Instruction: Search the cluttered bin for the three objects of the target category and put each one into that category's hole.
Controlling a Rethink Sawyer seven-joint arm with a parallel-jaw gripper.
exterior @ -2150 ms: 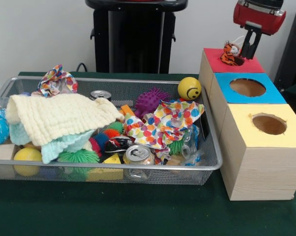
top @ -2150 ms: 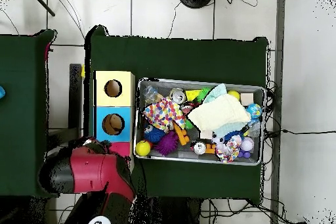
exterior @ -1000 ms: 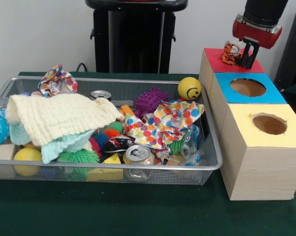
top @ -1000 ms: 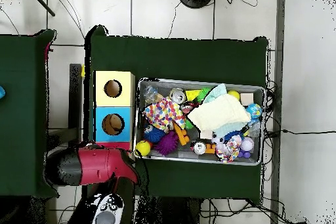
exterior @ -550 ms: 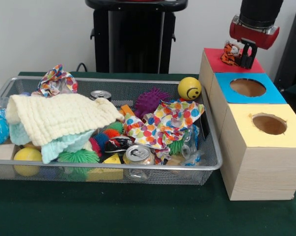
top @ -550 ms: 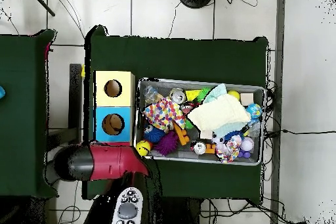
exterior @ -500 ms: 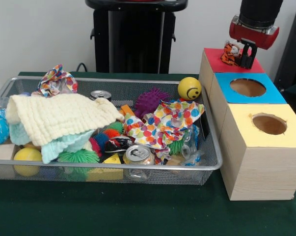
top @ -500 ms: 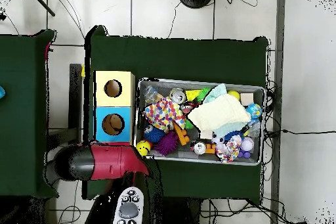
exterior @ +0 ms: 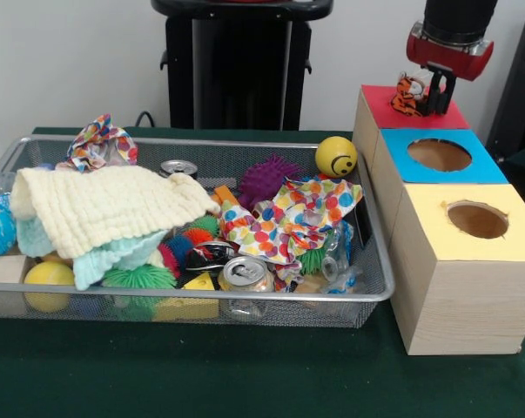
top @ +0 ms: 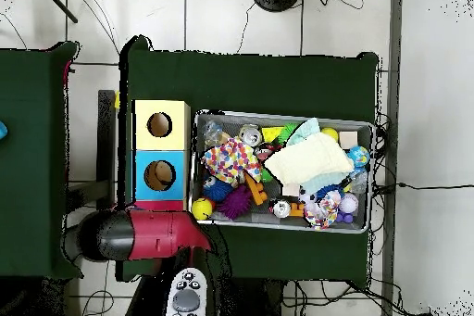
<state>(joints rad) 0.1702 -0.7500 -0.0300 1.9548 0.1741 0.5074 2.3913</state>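
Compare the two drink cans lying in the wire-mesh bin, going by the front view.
The near can lies against the front rim of the bin, most of its body showing; the far can sits toward the back wall, with only its top showing behind the cream cloth. The near can's top tilts toward the camera; the far can's top faces more upward. Both are silver with pull-tab tops.

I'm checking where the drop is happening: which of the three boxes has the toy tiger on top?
The red-topped box, farthest from the camera in the front view. The toy tiger sits on it under the gripper; the blue box and yellow box show only open holes.
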